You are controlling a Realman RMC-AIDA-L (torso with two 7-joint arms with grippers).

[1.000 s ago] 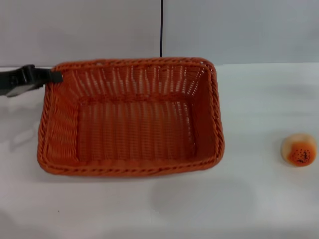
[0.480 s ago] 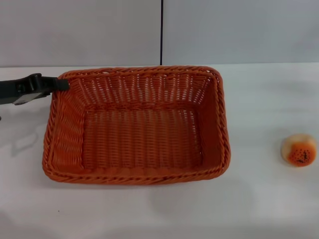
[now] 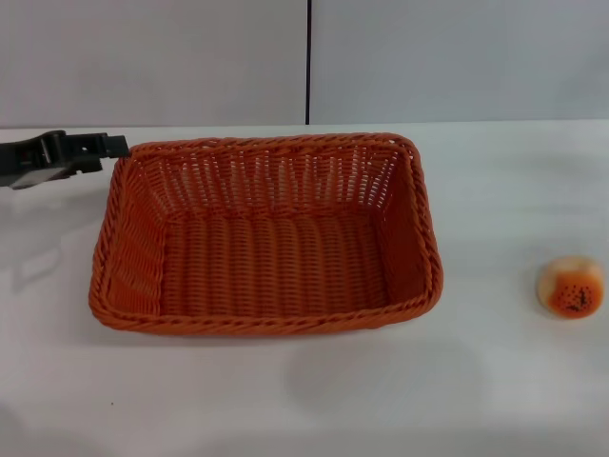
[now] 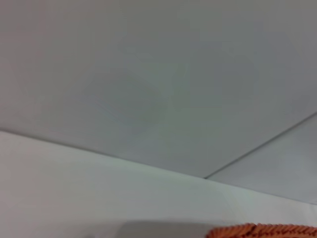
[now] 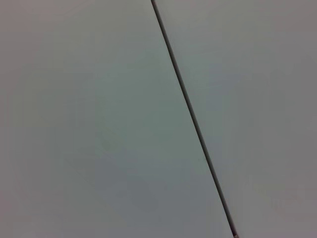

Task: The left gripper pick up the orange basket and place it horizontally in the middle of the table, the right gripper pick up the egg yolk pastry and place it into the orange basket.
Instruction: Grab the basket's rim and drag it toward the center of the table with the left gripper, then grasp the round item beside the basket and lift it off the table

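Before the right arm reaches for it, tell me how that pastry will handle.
The pastry is round, so a nudge may roll it across the table. It looks soft and probably light, so a hard squeeze could dent it. It sits apart from the basket.

A plain grey wall (image 4: 148, 74) is filling most of the frame, from the top edge down past the middle. A thin seam (image 4: 262, 148) is running diagonally across the wall from the right edge down toward the centre. Below it, the white table (image 4: 74, 193) is spreading across the lower part. At the bottom right edge, a sliver of the orange basket (image 4: 262, 231) rim is showing, its braided weave just visible.
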